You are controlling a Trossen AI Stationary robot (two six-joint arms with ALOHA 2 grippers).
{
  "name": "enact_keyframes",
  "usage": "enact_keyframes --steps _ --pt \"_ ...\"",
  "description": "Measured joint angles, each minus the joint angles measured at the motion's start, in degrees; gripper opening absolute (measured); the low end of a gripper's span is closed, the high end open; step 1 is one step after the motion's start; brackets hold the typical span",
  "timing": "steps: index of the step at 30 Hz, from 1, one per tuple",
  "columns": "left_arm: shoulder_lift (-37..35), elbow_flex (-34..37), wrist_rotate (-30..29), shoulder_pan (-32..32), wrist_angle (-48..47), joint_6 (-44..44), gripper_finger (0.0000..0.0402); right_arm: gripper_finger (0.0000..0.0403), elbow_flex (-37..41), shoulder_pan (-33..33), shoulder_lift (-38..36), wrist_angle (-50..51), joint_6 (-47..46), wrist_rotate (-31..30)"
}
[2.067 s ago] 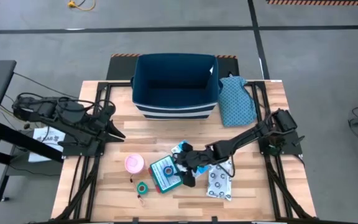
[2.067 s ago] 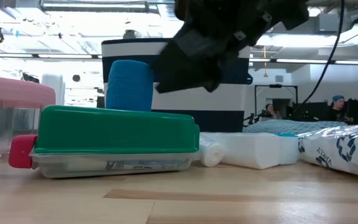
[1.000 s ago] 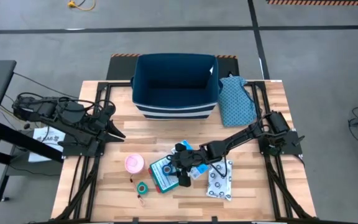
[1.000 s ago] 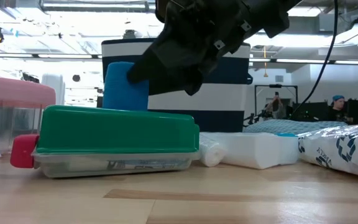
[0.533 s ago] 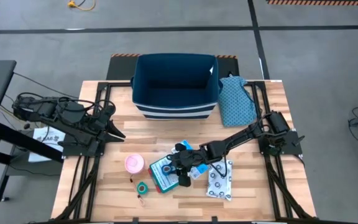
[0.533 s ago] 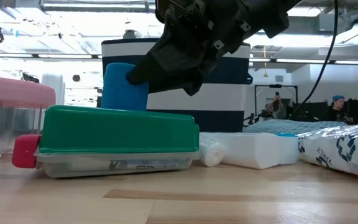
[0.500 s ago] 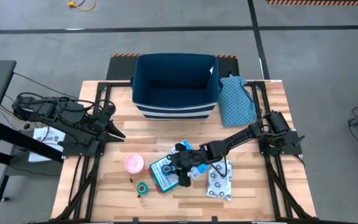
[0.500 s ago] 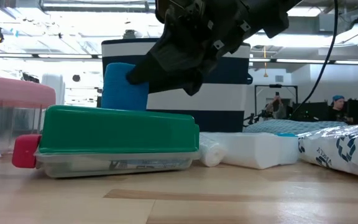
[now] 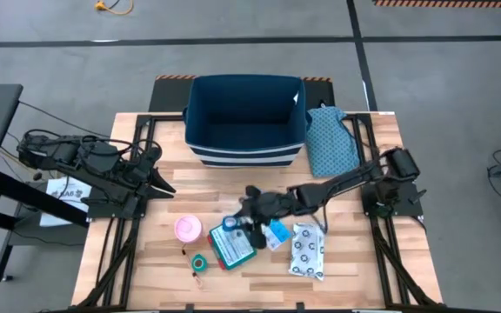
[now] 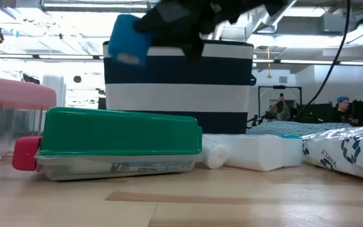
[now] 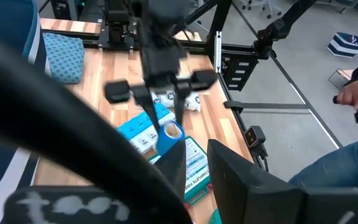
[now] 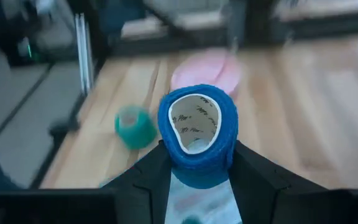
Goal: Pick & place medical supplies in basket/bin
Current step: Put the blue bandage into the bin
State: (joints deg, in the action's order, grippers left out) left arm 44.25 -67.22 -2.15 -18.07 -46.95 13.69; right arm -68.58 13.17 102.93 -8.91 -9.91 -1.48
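My right gripper [image 9: 249,215] hangs above the teal flat box [image 9: 233,247], shut on a blue bandage roll [image 12: 196,127], which the low view shows high over the box's green lid [image 10: 118,131]. The box lies flat on the table. Beside it lie the pink-lidded round tub [image 9: 188,229], the tiny green tape roll [image 9: 199,261], the light-blue packet [image 9: 277,233] and the white ring-patterned pouch [image 9: 307,250]. The navy bin [image 9: 246,117] stands at the far edge. My left gripper [image 9: 165,186] waits slightly open at the table's left side. My right gripper pinches the blue roll between its two fingers [image 12: 246,167], one on each side of the roll's outer wall [image 12: 227,146]. The fingers slant down from the table's right. The roll's open end [image 12: 194,122] faces the wrist camera. It is lifted clear of the box and the table.
The teal dotted cloth [image 9: 330,139] lies right of the bin. Bare wood shows between the bin and the supplies [image 9: 224,187]. A person's hand [image 11: 353,93] shows beyond the table's edge in the left wrist view, and people stand far back in the room [image 10: 342,107].
My right gripper has risen from the teal box and moved a little toward the far edge, having closed on the blue roll. The roll, which stood on the box's lid, is now lifted clear and tilted. The box has stayed where it was.
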Motion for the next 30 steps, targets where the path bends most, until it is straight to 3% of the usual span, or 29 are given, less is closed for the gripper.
enact_keyframes --steps 11,18,22,30 --pt "0.00 0.00 -1.56 -0.01 0.18 -0.40 0.0056 0.0135 -0.07 -11.34 -16.20 -8.55 -0.01 -4.79" --pt "0.02 0.00 -1.70 0.01 0.67 -1.05 0.0056 0.0136 -3.34 -21.20 -20.78 -10.69 2.33 -4.41" --pt "0.00 0.00 -1.70 0.01 1.12 -1.05 0.0056 0.0137 -11.76 -26.32 -19.02 -4.67 2.84 0.90" --pt "0.00 0.00 -2.79 0.01 1.52 -1.05 0.0056 0.0140 -37.92 -33.79 -7.51 25.16 6.15 10.67"
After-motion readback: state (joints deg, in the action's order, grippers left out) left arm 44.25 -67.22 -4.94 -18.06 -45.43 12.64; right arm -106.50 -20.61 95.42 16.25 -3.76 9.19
